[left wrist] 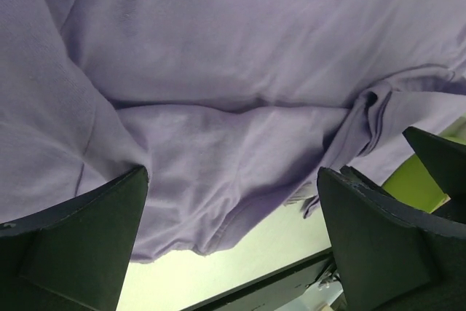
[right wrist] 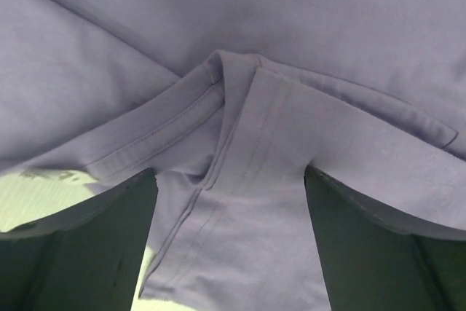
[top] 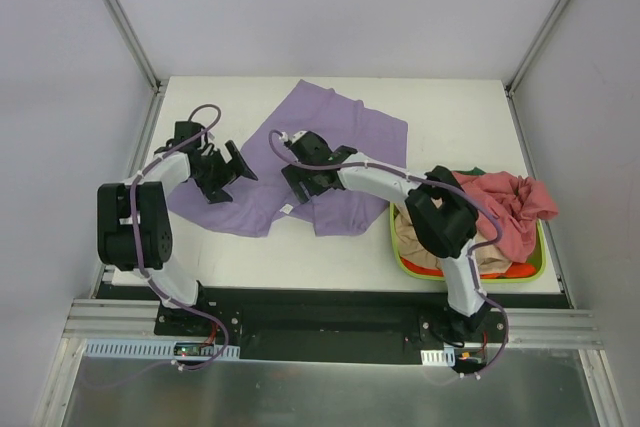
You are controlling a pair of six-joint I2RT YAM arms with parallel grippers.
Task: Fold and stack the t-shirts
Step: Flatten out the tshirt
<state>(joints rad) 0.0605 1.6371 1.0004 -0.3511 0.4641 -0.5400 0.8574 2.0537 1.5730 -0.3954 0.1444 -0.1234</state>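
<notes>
Currently the lavender t-shirt [top: 340, 132] lies opened out but rumpled on the white table [top: 450, 137], left of centre. Its far corner reaches towards the back edge and its near hem is bunched and folded over itself. The other t-shirts sit heaped in the lime-green basket [top: 533, 269] at the table's right near corner. The pinkish-red one [top: 515, 202] is on top and spills over the rim, the tan one [top: 490, 257] is under it, and a sliver of dark green [top: 472, 171] shows at the far side. Left gripper [top: 228, 175] is low over the purple shirt's left part, fingers spread wide. In the left wrist view the left gripper [left wrist: 231, 180] has nothing pinched, just the wrinkled lavender cloth [left wrist: 255, 71] below with its hem and a strip of bare table past it. Right gripper [top: 297, 179] is over the shirt's middle, near the left one but apart from it. In the right wrist view the right gripper [right wrist: 229, 176] is also spread, straddling a stitched folded edge of the lavender fabric [right wrist: 291, 34]. The cloth lies between the fingers, not clamped. Can't tell if the fingertips touch the fabric. Right arm reaches from its base over the left part of the basket.
</notes>
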